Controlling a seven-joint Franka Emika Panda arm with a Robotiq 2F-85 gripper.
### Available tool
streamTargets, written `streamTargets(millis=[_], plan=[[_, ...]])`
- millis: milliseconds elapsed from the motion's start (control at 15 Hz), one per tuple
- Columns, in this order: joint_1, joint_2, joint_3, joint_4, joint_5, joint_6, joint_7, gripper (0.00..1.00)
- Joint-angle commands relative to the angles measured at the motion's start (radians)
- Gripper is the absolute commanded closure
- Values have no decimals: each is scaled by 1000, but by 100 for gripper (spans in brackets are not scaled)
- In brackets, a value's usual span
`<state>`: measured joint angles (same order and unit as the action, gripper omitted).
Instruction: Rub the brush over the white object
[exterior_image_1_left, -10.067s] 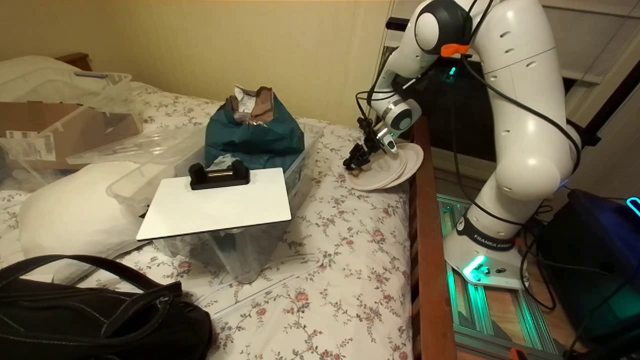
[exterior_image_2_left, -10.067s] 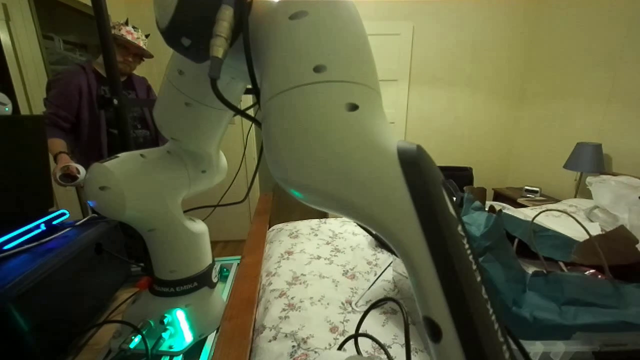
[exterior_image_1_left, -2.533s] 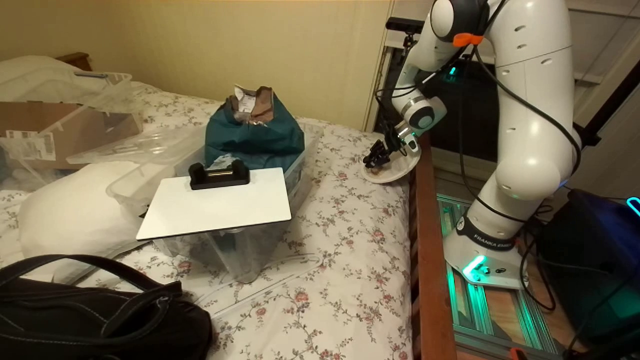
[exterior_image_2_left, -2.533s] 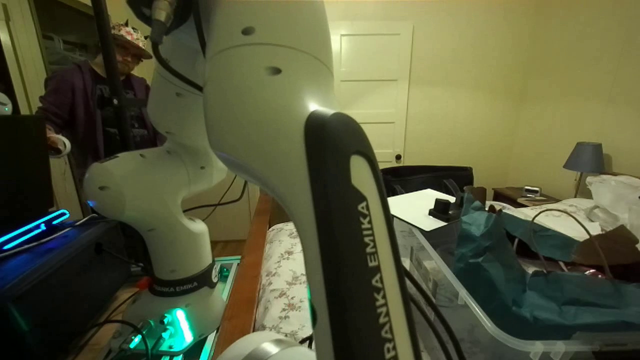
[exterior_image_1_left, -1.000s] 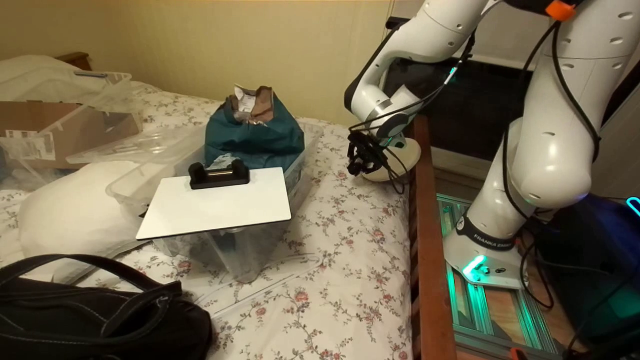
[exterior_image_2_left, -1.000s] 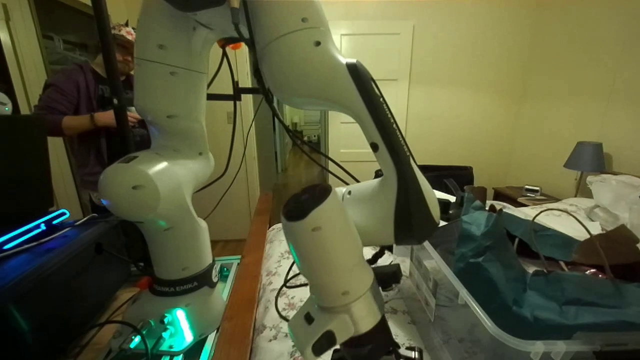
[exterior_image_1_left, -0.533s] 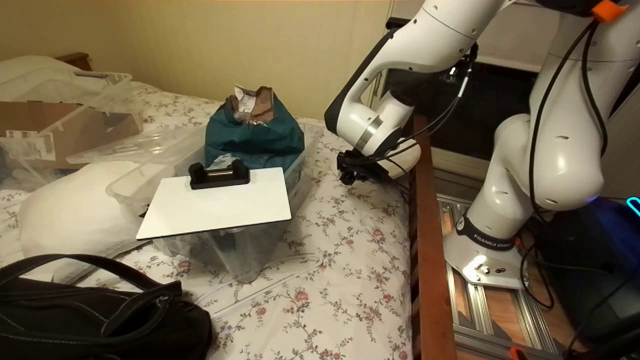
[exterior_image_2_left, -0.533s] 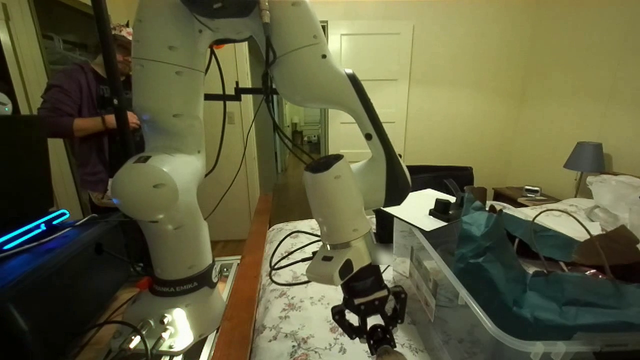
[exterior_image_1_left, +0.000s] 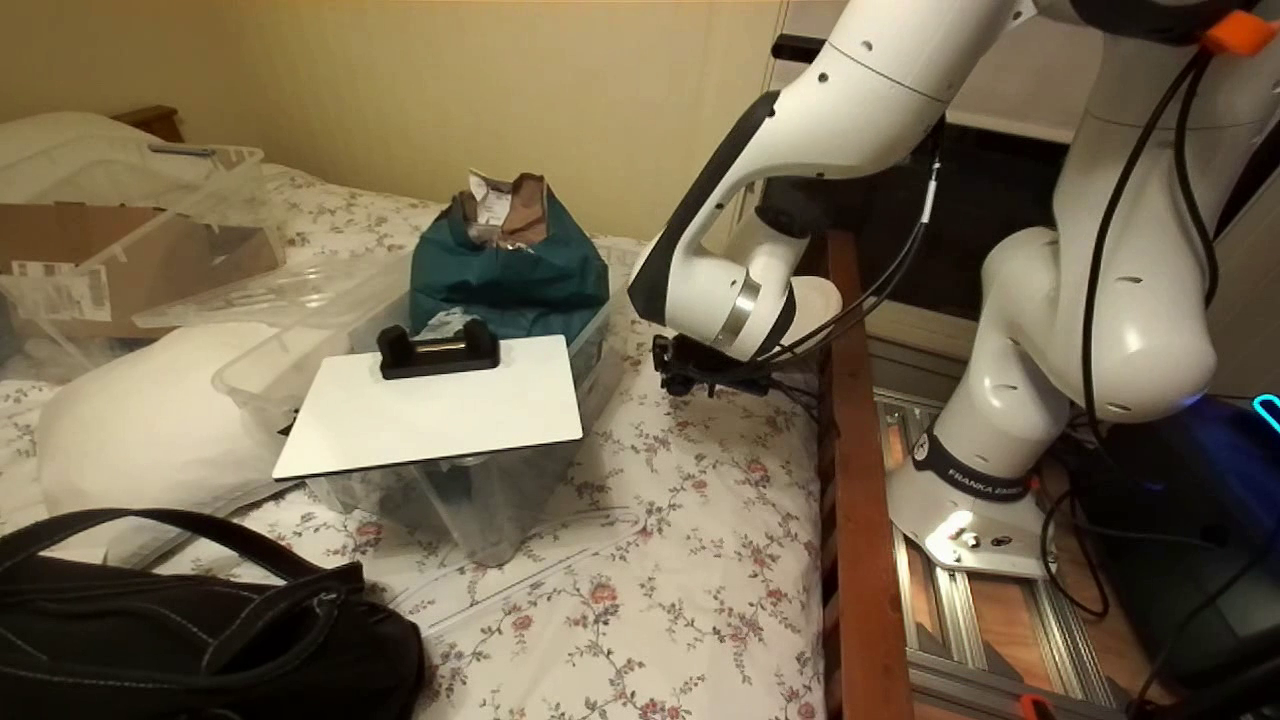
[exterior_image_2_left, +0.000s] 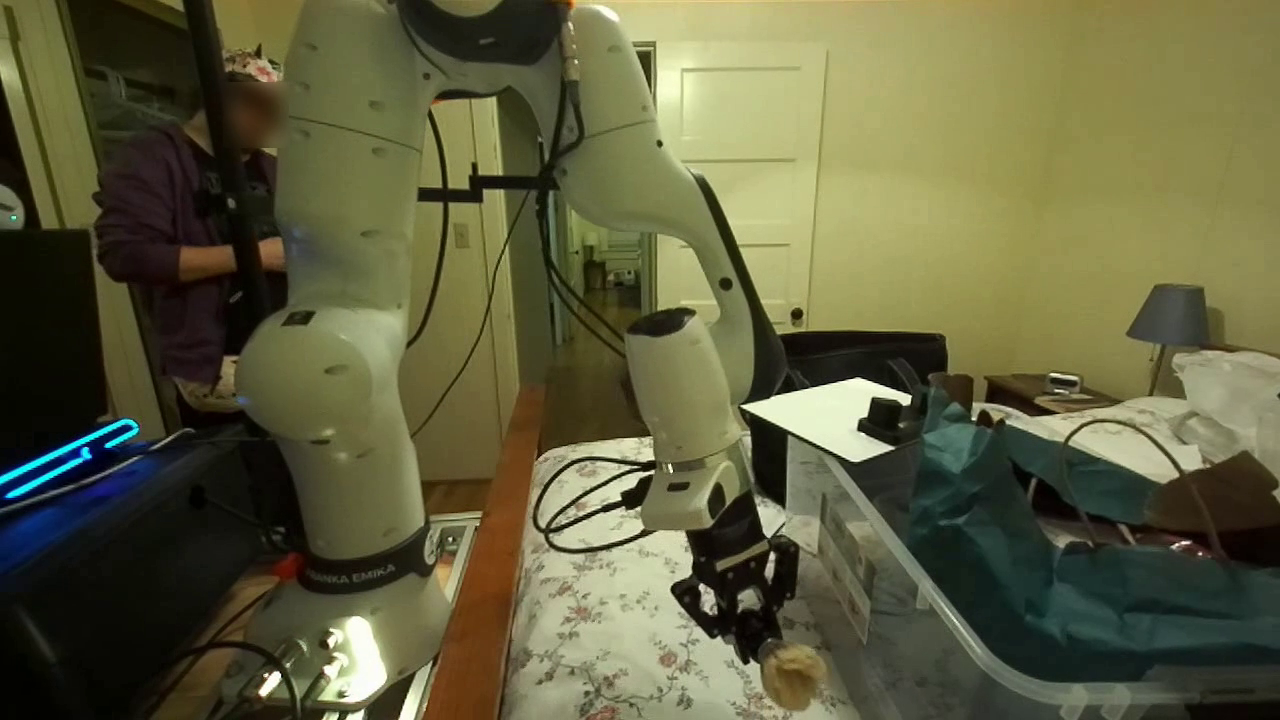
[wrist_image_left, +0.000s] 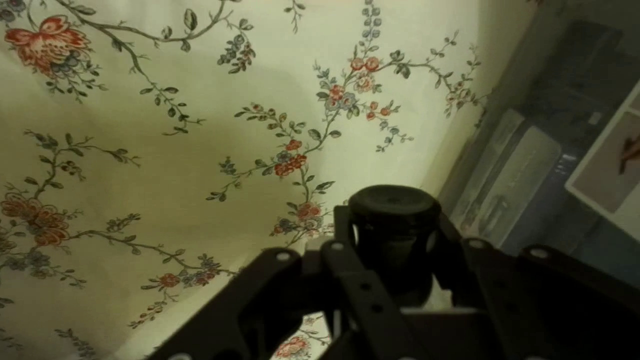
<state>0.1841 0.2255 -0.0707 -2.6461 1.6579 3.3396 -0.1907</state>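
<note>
My gripper (exterior_image_2_left: 748, 632) is shut on the brush, a stubby black-handled thing with tan bristles (exterior_image_2_left: 793, 675). The bristles point down and outward above the floral bed. In the wrist view the round black handle end (wrist_image_left: 395, 200) sits between the fingertips (wrist_image_left: 395, 227). The white object (exterior_image_1_left: 822, 303), an off-white round dish, lies on the bed by the wooden rail in an exterior view. The arm hides most of it. It is out of view in the wrist view. The brush and gripper stand apart from it, and the fingers are hidden behind the wrist in that exterior view.
A clear plastic bin (exterior_image_2_left: 930, 600) with a teal bag (exterior_image_1_left: 510, 270) stands beside the gripper. A white board (exterior_image_1_left: 430, 410) with a black device (exterior_image_1_left: 440, 355) lies on the bin. A wooden rail (exterior_image_1_left: 855, 500) edges the bed. A black bag (exterior_image_1_left: 200, 620) lies in front.
The wrist has turned and moved off the dish toward the bed's middle, carrying the brush. The bristles came into view. The dish sits about where it did ten seconds ago. The base light turned white.
</note>
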Motion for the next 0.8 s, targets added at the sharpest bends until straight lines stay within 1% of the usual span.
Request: streamTargets(millis=[0, 67, 133, 200, 267, 400, 467, 667, 733], plan=[[-17, 67, 49, 22, -151, 44, 152, 37], [-20, 69, 51, 14, -180, 46, 182, 36], [-24, 62, 49, 0, -204, 54, 209, 30], [-4, 61, 24, 6, -139, 57, 149, 23], [-10, 40, 17, -19, -138, 55, 151, 15], [-23, 3, -4, -64, -133, 45, 139, 2], [-32, -16, -17, -88, -137, 36, 129, 0], [-62, -87, -57, -184, -164, -11, 56, 0], [-73, -4, -73, -105, -130, -8, -95, 0]])
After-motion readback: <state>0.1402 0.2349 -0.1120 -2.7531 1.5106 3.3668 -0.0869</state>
